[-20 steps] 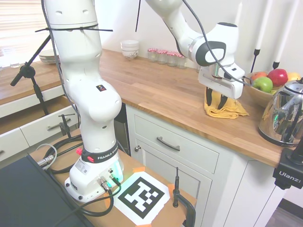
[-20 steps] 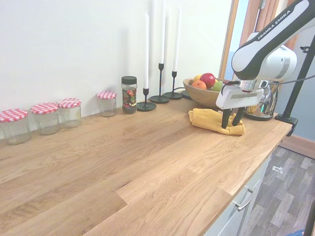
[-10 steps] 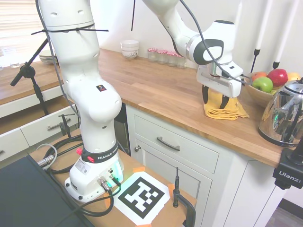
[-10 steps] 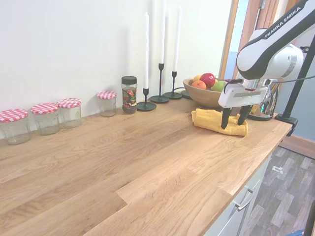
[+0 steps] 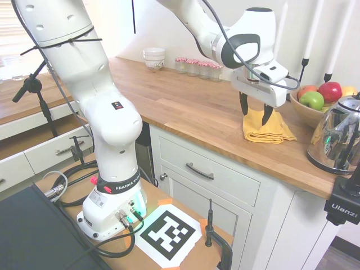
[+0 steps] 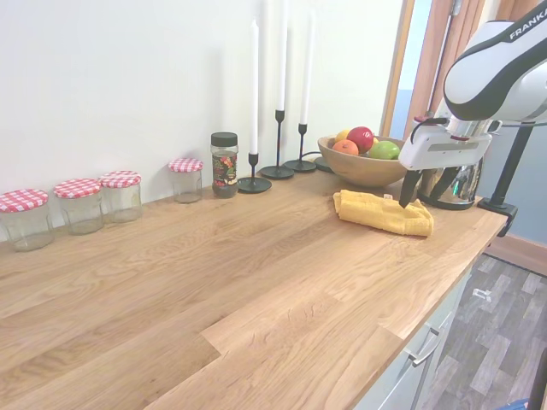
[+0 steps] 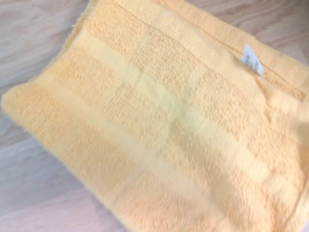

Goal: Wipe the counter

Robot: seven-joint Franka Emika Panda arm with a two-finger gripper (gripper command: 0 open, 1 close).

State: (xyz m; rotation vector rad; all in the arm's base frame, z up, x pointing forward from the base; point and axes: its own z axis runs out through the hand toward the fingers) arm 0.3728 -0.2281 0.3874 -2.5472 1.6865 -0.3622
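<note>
The yellow cloth [image 5: 266, 127] lies folded near the front edge of the tabletop [image 6: 222, 273], toward the end with the fruit bowl [image 6: 363, 166], and the claw [image 5: 256, 115] hangs open and empty just above it. By my reading the wiping is either over or paused. A second ago the claw stood down on the cloth; now it has lifted clear, and the cloth has shifted slightly along the tabletop.
</note>
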